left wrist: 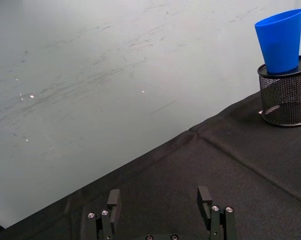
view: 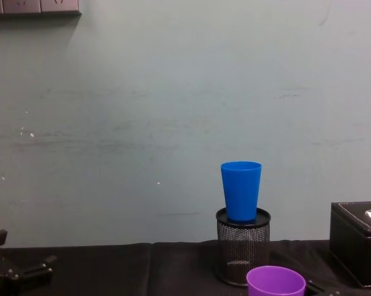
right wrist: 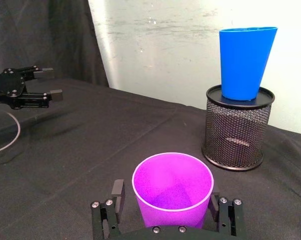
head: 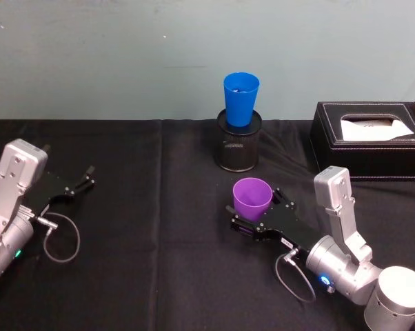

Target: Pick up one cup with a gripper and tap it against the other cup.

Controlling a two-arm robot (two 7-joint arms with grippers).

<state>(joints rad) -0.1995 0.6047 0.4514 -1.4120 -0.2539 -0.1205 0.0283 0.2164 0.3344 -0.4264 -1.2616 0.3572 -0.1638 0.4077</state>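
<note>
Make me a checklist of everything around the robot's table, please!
Surface: black cloth over the table.
Job's things: purple plastic tumbler upright on the cloth; blue plastic tumbler upright atop black wire-mesh pen holder.
Clutter: black tissue box, far right.
Grippers: right gripper open, fingers either side of purple tumbler; left gripper open, idle at left.
Cables: grey cable loop by left arm, another by right arm.
Surroundings: scuffed pale green wall.
</note>
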